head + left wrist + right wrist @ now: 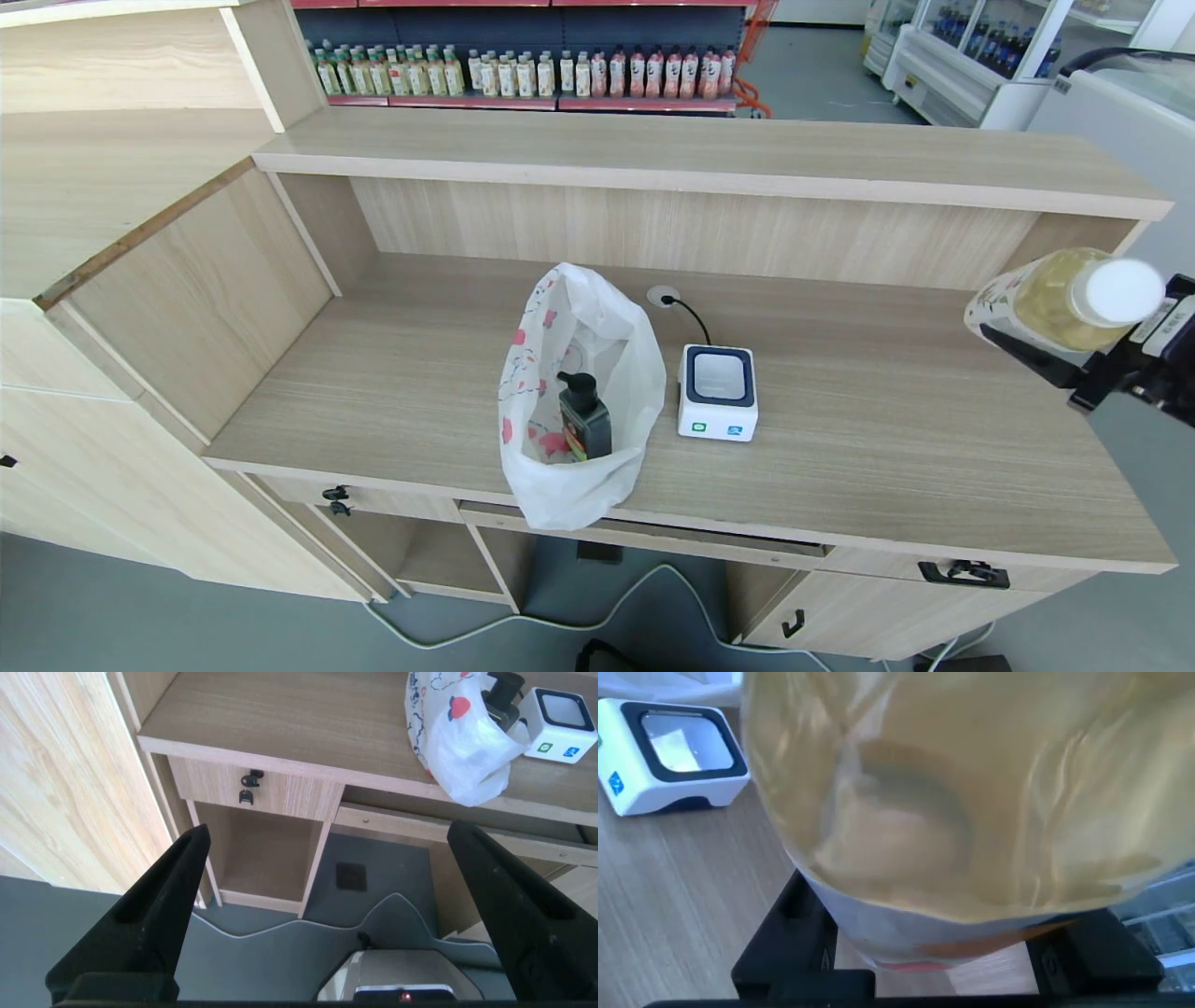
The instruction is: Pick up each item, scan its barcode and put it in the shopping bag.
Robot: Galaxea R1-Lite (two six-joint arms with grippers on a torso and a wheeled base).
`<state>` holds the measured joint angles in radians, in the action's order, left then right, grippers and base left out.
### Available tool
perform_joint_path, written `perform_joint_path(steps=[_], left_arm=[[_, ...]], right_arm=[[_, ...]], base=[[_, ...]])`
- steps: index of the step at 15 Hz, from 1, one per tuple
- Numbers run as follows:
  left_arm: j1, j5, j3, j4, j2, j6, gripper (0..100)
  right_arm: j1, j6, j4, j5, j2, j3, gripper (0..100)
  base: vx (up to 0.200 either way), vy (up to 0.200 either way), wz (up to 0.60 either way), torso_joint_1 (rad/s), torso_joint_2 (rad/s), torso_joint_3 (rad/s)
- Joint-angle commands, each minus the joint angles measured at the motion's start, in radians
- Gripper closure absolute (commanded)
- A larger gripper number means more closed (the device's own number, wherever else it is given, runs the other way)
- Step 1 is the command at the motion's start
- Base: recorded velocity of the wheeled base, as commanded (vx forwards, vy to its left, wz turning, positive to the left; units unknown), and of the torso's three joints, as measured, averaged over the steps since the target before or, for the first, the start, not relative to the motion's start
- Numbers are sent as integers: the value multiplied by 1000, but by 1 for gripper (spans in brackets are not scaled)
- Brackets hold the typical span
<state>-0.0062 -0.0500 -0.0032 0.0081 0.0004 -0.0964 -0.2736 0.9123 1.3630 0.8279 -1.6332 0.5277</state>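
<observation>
The right gripper (943,952) is closed on a bottle (1055,299) of yellowish drink with a white cap. It holds the bottle in the air at the right edge of the head view, above the right end of the counter (887,420) and well apart from the scanner (717,390) in the centre. The bag (532,373) stands just left of the scanner, mouth open, with a dark pump bottle (584,418) already inside.

The left gripper (322,919) hangs low before the counter's front, its fingers spread and holding nothing.

I judge the step in hand is the scan of this bottle. The next move calls for carrying it over the scanner window with the barcode turned down. I cannot tell where the barcode is.
</observation>
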Motion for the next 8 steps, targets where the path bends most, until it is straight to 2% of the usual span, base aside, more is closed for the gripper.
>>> perform_joint_path(steps=[1, 2, 8], left_arm=[[0, -7, -1, 4, 0, -2, 0], [0, -5, -1, 1, 0, -2, 0], [0, -4, -1, 0, 0, 0, 0]], right_arm=[[7, 2, 156, 5, -158, 0, 100], [14, -3, 208, 10, -183, 2, 100], [100, 3, 208, 8, -180, 6, 100]], base=[[0, 0, 0, 0, 0, 0], [0, 0, 0, 0, 0, 0], [0, 0, 0, 0, 0, 0]])
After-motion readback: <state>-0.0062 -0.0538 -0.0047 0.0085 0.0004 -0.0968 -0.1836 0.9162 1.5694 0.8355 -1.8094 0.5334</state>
